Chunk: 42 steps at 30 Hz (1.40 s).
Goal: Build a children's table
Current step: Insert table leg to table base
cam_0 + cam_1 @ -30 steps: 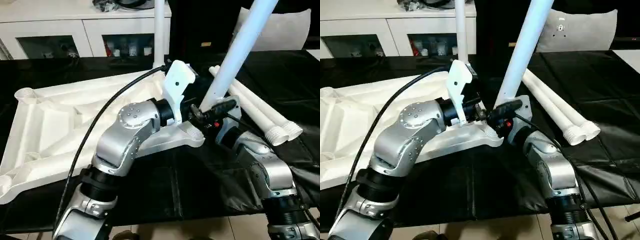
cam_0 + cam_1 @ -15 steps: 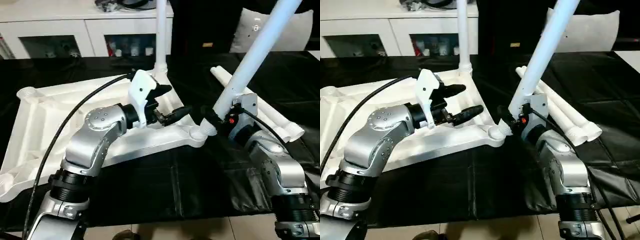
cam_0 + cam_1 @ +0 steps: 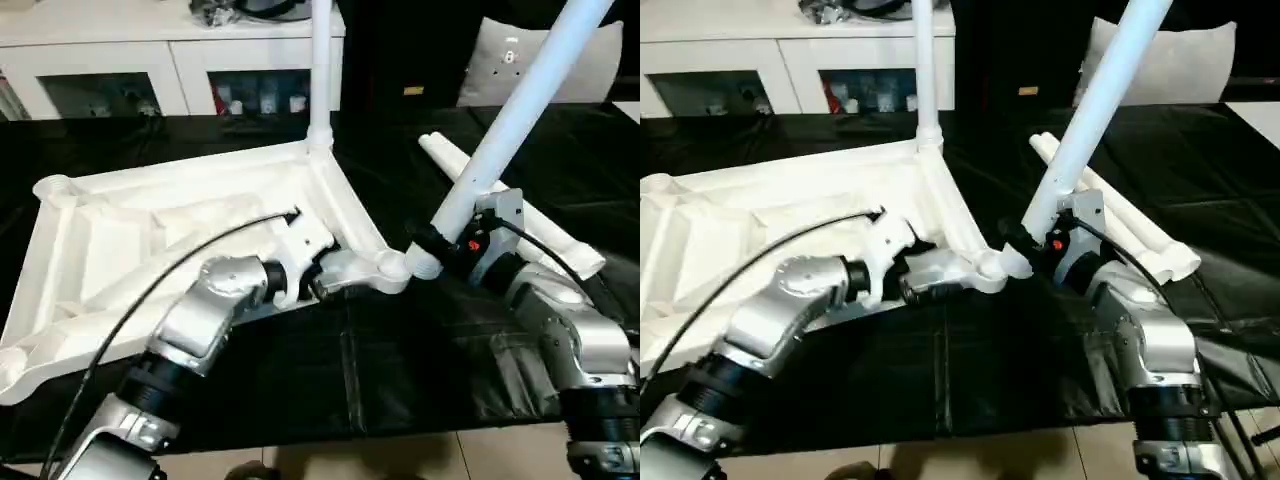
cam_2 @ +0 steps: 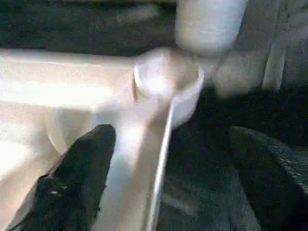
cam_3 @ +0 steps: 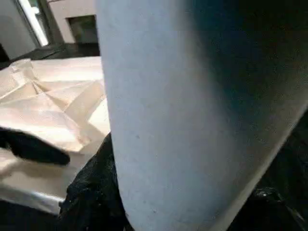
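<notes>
Since earlier frame, left gripper (image 3: 318, 283) dropped onto table top (image 3: 130, 230) rim beside near corner socket (image 3: 392, 266); fingers (image 4: 79, 168) spread astride rim. Right gripper (image 3: 432, 243) pinches tilted leg (image 3: 510, 115), foot just beside socket. Step: second leg insertion. Next: steady top, seat foot, push in.

- Black sheet (image 3: 400, 370) covers the worktop, wrinkled, glossy in spots.
- White cabinet (image 3: 170, 50) along the far side, glass-front compartments, small items inside, too small to identify.
- Dark clutter (image 3: 215, 10) on the cabinet top; can't tell what it is.
- White cushion (image 3: 530, 60) at far right, small tag on it.
- Light floor (image 3: 450, 455) along the near edge of the worktop.
</notes>
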Available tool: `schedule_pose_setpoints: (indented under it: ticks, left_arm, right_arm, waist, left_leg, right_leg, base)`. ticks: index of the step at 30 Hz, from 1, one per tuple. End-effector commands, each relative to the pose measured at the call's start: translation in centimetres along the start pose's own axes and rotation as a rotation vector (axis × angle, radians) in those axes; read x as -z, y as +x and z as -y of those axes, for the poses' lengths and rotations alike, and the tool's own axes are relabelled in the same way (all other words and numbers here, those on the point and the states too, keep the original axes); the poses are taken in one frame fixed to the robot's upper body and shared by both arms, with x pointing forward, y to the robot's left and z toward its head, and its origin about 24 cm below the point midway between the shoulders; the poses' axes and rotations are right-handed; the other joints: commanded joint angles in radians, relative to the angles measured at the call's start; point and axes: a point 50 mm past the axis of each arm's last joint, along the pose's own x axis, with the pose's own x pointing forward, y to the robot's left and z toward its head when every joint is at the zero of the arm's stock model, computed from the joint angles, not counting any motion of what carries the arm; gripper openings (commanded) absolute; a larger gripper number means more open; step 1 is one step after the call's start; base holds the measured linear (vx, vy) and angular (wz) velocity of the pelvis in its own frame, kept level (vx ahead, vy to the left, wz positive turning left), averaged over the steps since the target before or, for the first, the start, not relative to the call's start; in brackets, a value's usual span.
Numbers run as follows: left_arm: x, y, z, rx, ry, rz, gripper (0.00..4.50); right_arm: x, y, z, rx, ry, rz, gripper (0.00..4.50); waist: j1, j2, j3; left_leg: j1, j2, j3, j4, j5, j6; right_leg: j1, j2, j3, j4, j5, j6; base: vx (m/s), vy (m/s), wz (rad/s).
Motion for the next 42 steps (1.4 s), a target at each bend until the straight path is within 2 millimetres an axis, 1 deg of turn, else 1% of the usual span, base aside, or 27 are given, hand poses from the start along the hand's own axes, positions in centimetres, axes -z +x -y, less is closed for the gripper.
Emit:
schedule_pose_setpoints:
  ticks: [1, 4, 5, 7, 9, 10, 11, 12, 13, 14, 15, 16, 20, 22, 24, 25, 26, 27, 30, 32, 36, 38, 41, 42]
  left_arm:
    - [0.3, 0.1, -0.3, 0.003, 0.046, -0.028, 3.72]
    - [0.9, 0.3, -0.8, 0.019, 0.05, -0.049, 3.71]
    - [0.9, 0.4, -0.9, 0.021, 0.05, -0.05, 3.66]
    - [0.9, 0.4, -1.2, 0.026, 0.049, -0.054, 3.28]
    - [0.7, 0.5, -1.8, 0.037, 0.045, -0.049, 3.29]
    - [0.6, 0.6, -2.0, 0.04, 0.044, -0.045, 3.06]
    - [0.5, 0.6, -2.1, 0.041, 0.044, -0.044, 3.06]
    - [0.5, 0.6, -2.1, 0.048, 0.046, -0.044, 2.92]
    - [0.5, 0.6, -2.2, 0.052, 0.049, -0.044, 2.85]
    - [0.5, 0.6, -2.2, 0.053, 0.049, -0.044, 2.81]
    - [0.5, 0.7, -2.3, 0.06, 0.052, -0.046, 2.81]
    - [0.5, 0.7, -2.4, 0.065, 0.054, -0.047, 2.53]
    - [0.6, 0.8, -2.5, 0.08, 0.061, -0.057, 2.32]
    - [0.7, 0.9, -2.4, 0.084, 0.061, -0.058, 2.01]
    - [0.9, 0.9, -2.3, 0.096, 0.057, -0.056, 1.98]
    - [0.9, 0.9, -2.3, 0.102, 0.055, -0.056, 1.76]
    - [0.9, 0.9, -2.3, 0.102, 0.055, -0.056, 1.76]
    - [1.1, 1.0, -2.2, 0.109, 0.054, -0.06, 1.5]
    - [1.3, 0.9, -2.3, 0.118, 0.056, -0.075, 1.5]
    - [1.4, 0.9, -2.3, 0.12, 0.055, -0.077, 1.13]
    - [1.6, 0.8, -2.3, 0.128, 0.061, -0.089, 0.98]
    - [1.7, 0.7, -2.3, 0.134, 0.071, -0.103, 0.61]
    - [1.8, 0.7, -2.2, 0.141, 0.082, -0.116, 0.59]
    - [1.8, 0.7, -2.2, 0.142, 0.085, -0.118, 0.31]
  right_arm:
    - [-0.8, -0.1, 0.2, -0.014, -0.01, 0.019, 1.91]
    - [-0.8, -0.3, 0.1, -0.041, -0.019, 0.006, 1.91]
    - [-0.8, -0.3, 0.1, -0.044, -0.02, 0.004, 1.91]
    - [-0.8, -0.3, 0.1, -0.05, -0.022, 0.001, 1.91]
    - [-0.6, -0.4, -0.1, -0.06, -0.021, -0.003, 1.91]
    - [-0.6, -0.4, -0.1, -0.062, -0.021, -0.004, 1.91]
    - [-0.6, -0.4, -0.2, -0.063, -0.021, -0.005, 1.91]
    - [-0.5, -0.5, -0.2, -0.064, -0.02, -0.005, 1.91]
    - [-0.5, -0.5, -0.2, -0.065, -0.02, -0.006, 1.91]
    - [-0.5, -0.5, -0.2, -0.066, -0.02, -0.006, 1.91]
    - [-0.4, -0.6, -0.3, -0.068, -0.02, -0.008, 1.91]
    - [-0.4, -0.6, -0.3, -0.069, -0.019, -0.009, 1.91]
    - [-0.3, -0.7, -0.4, -0.072, -0.02, -0.013, 1.91]
    - [-0.2, -0.7, -0.4, -0.073, -0.02, -0.014, 1.91]
    - [-0.2, -0.7, -0.5, -0.077, -0.02, -0.016, 1.91]
    - [-0.1, -0.7, -0.5, -0.078, -0.02, -0.018, 1.91]
    - [-0.1, -0.7, -0.5, -0.078, -0.02, -0.018, 1.91]
    - [0.0, -0.6, -0.5, -0.082, -0.02, -0.021, 1.91]
    - [0.1, -0.5, -0.6, -0.088, -0.022, -0.028, 1.91]
    - [0.1, -0.5, -0.6, -0.088, -0.022, -0.029, 1.91]
    - [0.2, -0.4, -0.7, -0.092, -0.022, -0.031, 1.91]
    - [0.2, -0.3, -0.7, -0.094, -0.023, -0.033, 1.91]
    - [0.2, -0.3, -0.7, -0.095, -0.024, -0.034, 1.91]
    - [0.2, -0.3, -0.7, -0.096, -0.025, -0.035, 1.91]
  waist:
    - [0.003, -0.015, -0.074]
    - [0.005, -0.012, -0.074]
    - [0.004, -0.014, -0.074]
    - [0.004, -0.011, -0.074]
    - [0.004, -0.008, -0.074]
    - [0.006, -0.008, -0.075]
    - [0.006, -0.006, -0.075]
    - [0.006, -0.008, -0.075]
    - [0.006, -0.006, -0.076]
    - [0.006, -0.006, -0.076]
    - [0.006, -0.003, -0.075]
    - [0.007, -0.004, -0.076]
    - [0.006, -0.001, -0.075]
    - [0.007, -0.001, -0.075]
    - [0.007, -0.003, -0.075]
    - [0.006, -0.003, -0.075]
    - [0.006, -0.003, -0.075]
    - [0.006, -0.004, -0.074]
    - [0.006, -0.003, -0.074]
    - [0.006, -0.003, -0.074]
    - [0.006, -0.002, -0.073]
    - [0.006, -0.001, -0.072]
    - [0.005, -0.002, -0.072]
    - [0.005, -0.002, -0.071]
  left_leg:
    - [0.017, 0.053, -0.015, -0.065, -0.074, 0.065]
    - [0.018, 0.054, -0.015, -0.066, -0.082, 0.063]
    - [0.018, 0.053, -0.015, -0.065, -0.083, 0.063]
    - [0.018, 0.053, -0.015, -0.066, -0.086, 0.061]
    - [0.019, 0.051, -0.014, -0.065, -0.089, 0.06]
    - [0.019, 0.052, -0.016, -0.066, -0.093, 0.057]
    - [0.019, 0.053, -0.016, -0.065, -0.093, 0.055]
    - [0.019, 0.053, -0.016, -0.066, -0.094, 0.056]
    - [0.018, 0.053, -0.017, -0.066, -0.092, 0.058]
    - [0.018, 0.054, -0.017, -0.066, -0.093, 0.058]
    - [0.019, 0.053, -0.016, -0.066, -0.1, 0.056]
    - [0.019, 0.054, -0.017, -0.066, -0.103, 0.055]
    - [0.019, 0.054, -0.018, -0.067, -0.11, 0.056]
    - [0.019, 0.056, -0.018, -0.068, -0.111, 0.054]
    - [0.019, 0.056, -0.018, -0.068, -0.113, 0.055]
    - [0.019, 0.056, -0.018, -0.069, -0.116, 0.055]
    - [0.019, 0.056, -0.018, -0.068, -0.116, 0.055]
    - [0.019, 0.057, -0.018, -0.069, -0.119, 0.054]
    - [0.019, 0.057, -0.018, -0.07, -0.124, 0.052]
    - [0.02, 0.057, -0.018, -0.07, -0.127, 0.049]
    - [0.019, 0.058, -0.018, -0.072, -0.129, 0.048]
    - [0.02, 0.058, -0.018, -0.073, -0.141, 0.044]
    - [0.02, 0.059, -0.019, -0.074, -0.146, 0.04]
    - [0.019, 0.058, -0.018, -0.074, -0.147, 0.04]
  right_leg:
    - [0.047, -0.056, 0.026, -0.065, 0.011, -0.264]
    - [0.046, -0.058, 0.026, -0.065, 0.006, -0.27]
    - [0.046, -0.056, 0.026, -0.065, 0.007, -0.271]
    - [0.045, -0.057, 0.025, -0.065, 0.006, -0.273]
    - [0.045, -0.056, 0.026, -0.067, 0.007, -0.276]
    - [0.046, -0.058, 0.026, -0.066, 0.008, -0.278]
    - [0.047, -0.059, 0.026, -0.064, 0.013, -0.28]
    - [0.047, -0.059, 0.026, -0.065, 0.016, -0.281]
    - [0.047, -0.059, 0.025, -0.064, 0.027, -0.286]
    - [0.048, -0.059, 0.025, -0.064, 0.027, -0.288]
    - [0.046, -0.059, 0.025, -0.066, 0.025, -0.29]
    - [0.049, -0.06, 0.025, -0.065, 0.026, -0.292]
    - [0.048, -0.06, 0.025, -0.066, 0.019, -0.295]
    - [0.048, -0.06, 0.025, -0.065, 0.02, -0.296]
    - [0.048, -0.061, 0.025, -0.065, 0.021, -0.296]
    - [0.048, -0.062, 0.025, -0.066, 0.016, -0.298]
    - [0.048, -0.062, 0.025, -0.066, 0.016, -0.298]
    - [0.048, -0.062, 0.025, -0.067, 0.011, -0.298]
    - [0.047, -0.062, 0.025, -0.068, -0.004, -0.296]
    - [0.047, -0.063, 0.026, -0.068, -0.008, -0.294]
    - [0.046, -0.063, 0.026, -0.069, -0.007, -0.294]
    - [0.046, -0.063, 0.026, -0.071, -0.02, -0.293]
    - [0.045, -0.064, 0.027, -0.071, -0.026, -0.291]
    - [0.045, -0.063, 0.027, -0.071, -0.026, -0.29]
  base:
    - [0.0, 0.0, 0.0]
    - [0.0, 0.0, 0.0]
    - [0.0, 0.0, 0.0]
    - [0.0, 0.0, 0.0]
    - [0.0, 0.0, 0.0]
    - [0.0, 0.0, 0.0]
    - [0.0, 0.0, 0.0]
    - [0.0, 0.0, 0.0]
    - [0.0, 0.0, 0.0]
    - [0.0, 0.0, 0.0]
    - [0.0, 0.0, 0.0]
    - [0.0, 0.0, 0.0]
    - [0.0, 0.0, 0.0]
    - [0.0, 0.0, 0.0]
    - [0.0, 0.0, 0.0]
    - [0.0, 0.0, 0.0]
    - [0.0, 0.0, 0.0]
    - [0.0, 0.0, 0.0]
    - [0.0, 0.0, 0.0]
    - [0.0, 0.0, 0.0]
    - [0.0, 0.0, 0.0]
    - [0.0, 0.0, 0.0]
    - [0.0, 0.0, 0.0]
    - [0.0, 0.0, 0.0]
